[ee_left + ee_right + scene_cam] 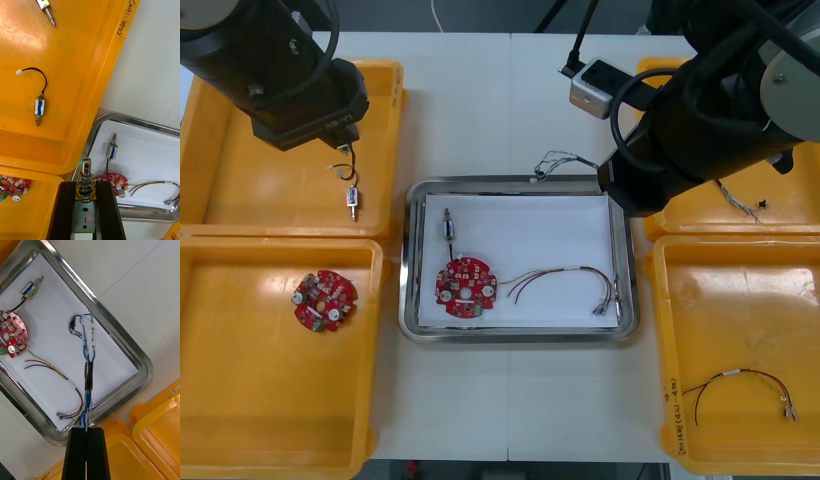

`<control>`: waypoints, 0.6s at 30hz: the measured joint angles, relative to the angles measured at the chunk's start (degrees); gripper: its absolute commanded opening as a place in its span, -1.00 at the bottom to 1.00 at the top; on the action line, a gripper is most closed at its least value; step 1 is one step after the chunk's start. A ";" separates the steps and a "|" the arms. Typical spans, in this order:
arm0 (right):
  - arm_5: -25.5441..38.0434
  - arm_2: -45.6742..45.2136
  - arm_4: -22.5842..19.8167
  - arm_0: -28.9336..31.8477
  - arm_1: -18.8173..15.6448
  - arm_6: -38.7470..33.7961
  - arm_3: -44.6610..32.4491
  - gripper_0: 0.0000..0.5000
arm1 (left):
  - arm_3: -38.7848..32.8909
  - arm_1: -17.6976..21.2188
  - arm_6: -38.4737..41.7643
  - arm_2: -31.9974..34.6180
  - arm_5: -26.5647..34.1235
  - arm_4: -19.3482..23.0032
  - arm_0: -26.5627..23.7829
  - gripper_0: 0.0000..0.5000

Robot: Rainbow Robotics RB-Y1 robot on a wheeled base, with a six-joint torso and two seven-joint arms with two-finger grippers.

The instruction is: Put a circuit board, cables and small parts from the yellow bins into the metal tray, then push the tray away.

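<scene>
Right arm (710, 110) above the far right corner of the metal tray (510, 334), at the middle of the bench (480, 90). Right fingers (77, 453) almost together, pinching one end of a twisted blue and white cable (88, 375). Cable hanging free past the fingertips, black sleeve partway along, loose strands at the other end. In the right wrist view, stretched across the tray's white inside and its rim. In the front view, loose end at the tray's far edge near that corner. Touching the rim or not: cannot tell.

Inside the tray:
- Round red circuit board (465, 285) toward the near left corner.
- Small metal part with a black lead (448, 225) toward the far left corner, lead running to the board.
- Red and yellow cable (565, 278) curving from beside the board to the near right corner.

Left arm (290, 70) over the far left yellow bin (220, 180). Left fingers (67, 210) held apart by a shiny small metal part (86, 174), clamped on it, its tip poking out past the fingertips. Just beyond the tips in the left wrist view, that bin's near right corner. Spare small metal part (352, 198) with a black lead lying on that bin's floor by its right edge.

Near left yellow bin (240, 400): second circuit board (323, 300) toward its far edge. Near right yellow bin (740, 320): black cable (740, 378), one end near its left edge. Far right yellow bin (700, 215): another twisted cable (740, 203) at its near edge, partly under the right arm.
</scene>
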 measured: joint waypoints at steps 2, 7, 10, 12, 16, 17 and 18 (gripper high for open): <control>0.00 0.66 0.45 0.22 0.00 1.03 0.01 -1.00 | 0.00 0.00 0.00 0.00 0.00 0.00 0.00 -1.00; 0.00 0.81 0.73 0.62 -0.01 10.25 1.24 -1.00 | 0.00 0.00 0.00 0.00 0.00 0.00 0.00 -1.00; 0.00 0.84 1.57 0.64 -0.01 11.35 2.44 -1.00 | 0.00 0.00 0.00 0.00 0.00 0.00 0.00 -1.00; 0.00 1.20 2.75 0.66 -0.01 12.31 3.19 -1.00 | 0.00 0.00 0.00 0.00 0.00 0.00 0.00 -1.00; 0.00 2.96 4.59 0.66 -0.01 17.80 4.19 -1.00 | -0.01 0.01 0.00 0.00 0.00 0.00 0.00 -1.00; 0.00 3.50 4.83 0.66 -0.01 18.67 4.49 -1.00 | -0.01 0.01 0.00 0.00 0.00 0.00 0.00 -0.99; 0.00 4.04 5.06 0.66 -0.01 19.08 4.82 -1.00 | -0.01 0.01 0.00 0.00 0.00 0.00 0.00 -0.99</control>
